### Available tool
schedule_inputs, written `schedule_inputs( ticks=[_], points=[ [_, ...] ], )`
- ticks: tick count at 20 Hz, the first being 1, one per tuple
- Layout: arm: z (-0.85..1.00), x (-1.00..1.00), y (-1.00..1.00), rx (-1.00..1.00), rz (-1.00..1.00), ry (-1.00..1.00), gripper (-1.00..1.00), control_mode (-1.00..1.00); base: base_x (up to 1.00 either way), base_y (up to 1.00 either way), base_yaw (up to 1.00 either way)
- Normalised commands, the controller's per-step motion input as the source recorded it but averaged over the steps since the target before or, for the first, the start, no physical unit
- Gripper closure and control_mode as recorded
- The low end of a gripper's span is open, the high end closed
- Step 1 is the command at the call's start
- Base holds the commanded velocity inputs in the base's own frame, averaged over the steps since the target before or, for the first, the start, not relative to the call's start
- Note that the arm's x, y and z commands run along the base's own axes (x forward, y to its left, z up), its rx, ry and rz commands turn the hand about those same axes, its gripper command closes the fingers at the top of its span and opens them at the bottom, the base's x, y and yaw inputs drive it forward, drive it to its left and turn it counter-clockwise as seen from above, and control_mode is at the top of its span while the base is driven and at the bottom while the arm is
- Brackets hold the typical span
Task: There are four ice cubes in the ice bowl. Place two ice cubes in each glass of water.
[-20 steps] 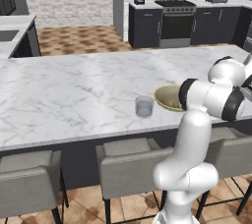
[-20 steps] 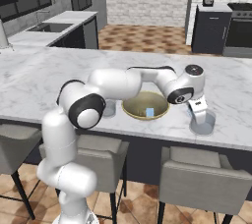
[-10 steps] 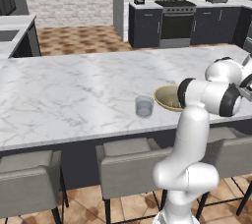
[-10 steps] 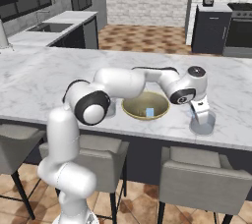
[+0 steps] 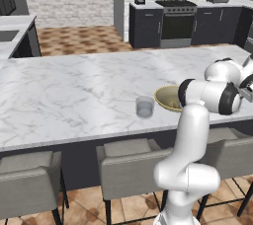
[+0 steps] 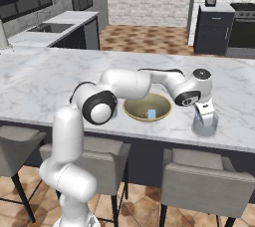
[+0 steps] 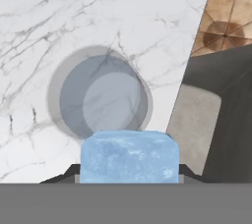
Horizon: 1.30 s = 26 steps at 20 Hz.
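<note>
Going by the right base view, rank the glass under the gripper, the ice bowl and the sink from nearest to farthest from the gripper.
1. Glass, directly below the gripper, at the counter's right.
2. Ice bowl, left of the gripper.
3. Sink, on the far back-left counter.

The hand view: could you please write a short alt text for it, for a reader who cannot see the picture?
A pale blue ice cube is held between the dark fingers, above a clear glass of water seen from overhead. The glass stands on a white marble counter near its edge; beyond the edge are a grey stool seat and brown floor tiles.
</note>
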Motion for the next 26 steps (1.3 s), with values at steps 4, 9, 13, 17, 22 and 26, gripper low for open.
schedule_inputs(
  ticks=[4, 9, 13, 17, 22, 26],
  points=[
    [-0.1, 0.1, -0.08, 0.0, 0.0, 0.0, 1.0, -1.0, 0.0, 0.0, 0.0],
    [-0.09, 0.1, -0.06, 0.0, -0.01, 0.0, 1.0, -1.0, 0.0, 0.0, 0.0],
    [-0.07, 0.11, -0.06, 0.0, 0.0, 0.0, 1.0, -1.0, 0.0, 0.0, 0.0],
    [-0.08, 0.15, -0.04, 0.0, 0.0, 0.0, 1.0, -1.0, 0.0, 0.0, 0.0],
    [-0.06, 0.16, -0.02, 0.0, 0.0, 0.0, 1.0, -1.0, 0.0, 0.0, 0.0],
    [-0.04, 0.15, -0.04, 0.0, 0.0, 0.0, 1.0, -1.0, 0.0, 0.0, 0.0]
  ],
)
